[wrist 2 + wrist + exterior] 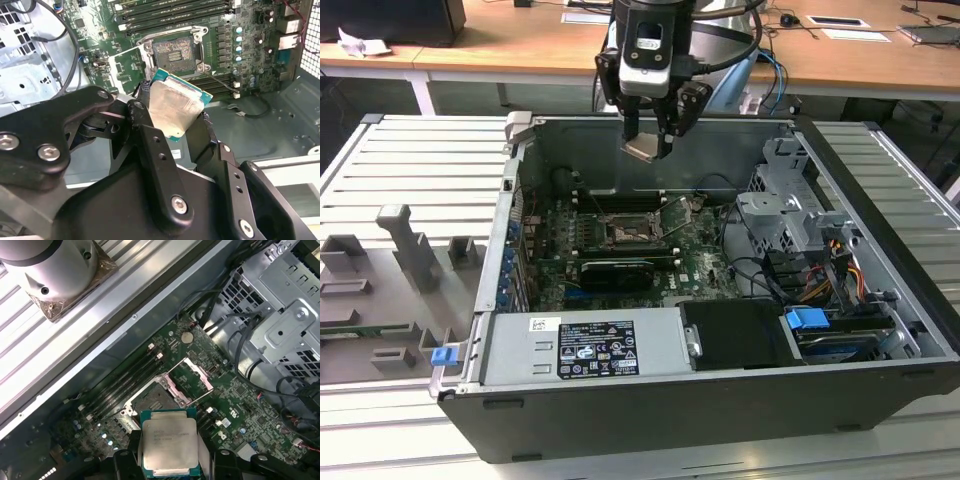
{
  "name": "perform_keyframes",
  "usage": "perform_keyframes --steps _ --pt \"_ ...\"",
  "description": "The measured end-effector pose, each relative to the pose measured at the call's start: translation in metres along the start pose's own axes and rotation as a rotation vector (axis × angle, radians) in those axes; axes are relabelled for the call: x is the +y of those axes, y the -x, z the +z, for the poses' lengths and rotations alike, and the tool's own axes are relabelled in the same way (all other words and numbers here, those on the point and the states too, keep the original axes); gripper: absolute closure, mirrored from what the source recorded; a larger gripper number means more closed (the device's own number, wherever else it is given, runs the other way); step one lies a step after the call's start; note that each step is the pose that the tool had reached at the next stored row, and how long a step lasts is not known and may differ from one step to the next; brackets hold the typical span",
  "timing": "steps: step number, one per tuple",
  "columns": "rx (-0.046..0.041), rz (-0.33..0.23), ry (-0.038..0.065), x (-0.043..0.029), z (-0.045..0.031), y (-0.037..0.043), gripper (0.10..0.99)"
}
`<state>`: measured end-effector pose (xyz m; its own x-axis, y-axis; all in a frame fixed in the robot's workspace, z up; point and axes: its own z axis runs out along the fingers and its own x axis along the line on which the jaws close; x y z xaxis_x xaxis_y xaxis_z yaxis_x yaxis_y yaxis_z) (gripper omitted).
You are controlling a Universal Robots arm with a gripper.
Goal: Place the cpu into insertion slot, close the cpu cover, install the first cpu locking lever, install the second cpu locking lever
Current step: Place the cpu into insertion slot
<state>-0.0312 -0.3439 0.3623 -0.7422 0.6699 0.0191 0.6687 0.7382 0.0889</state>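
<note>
1. Here, in the exterior view, the gripper [648, 140] hangs over the open computer case [620, 425], near its far wall, with the cpu [645, 150] pinched between its fingertips. The chip is tilted, showing its pale metal face, and it is well above the motherboard [705, 255]. Below it the insertion slot [625, 232] lies bare. The cpu cover [678, 212] stands raised on the side of the slot toward the exterior view's right. A grey power supply [585, 345] lies along the near side of the case. A drive cage [790, 205] sits at the exterior view's right, and the case rests on a ribbed table [420, 165].

2. In the second wrist view, two black fingers [145, 135] press on opposite edges of the cpu, so the grip is wide, open to the width of the chip. Its silver top faces the camera, with a green border round it. The dark slot behind it holds no chip, and its metal rim and corner screws are plain to see. Long black memory slots [170, 12] run just beyond the slot.

3. In the first wrist view, the cpu sits square between the fingers, apart from the board beneath. The slot appears just beside it, uncovered. The cover is tipped up, with green board showing through its window.
</note>
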Motion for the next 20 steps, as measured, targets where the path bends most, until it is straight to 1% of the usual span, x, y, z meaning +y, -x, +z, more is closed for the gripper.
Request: perform_keyframes --steps 5,10,11,14,20 --pt "-0.0027 0.031 0.001 0.0000 0.0002 0.0000 0.557" --pt "-0.0072 0.081 0.002 -0.0001 0.0004 -0.0001 0.557" --pt "-0.0092 0.103 0.002 -0.0003 0.0004 -0.0003 0.557" --pt "-0.0129 0.145 0.003 -0.0002 0.0005 -0.0003 0.557" --pt "-0.0189 0.212 0.004 -0.0003 0.0007 -0.0003 0.557"
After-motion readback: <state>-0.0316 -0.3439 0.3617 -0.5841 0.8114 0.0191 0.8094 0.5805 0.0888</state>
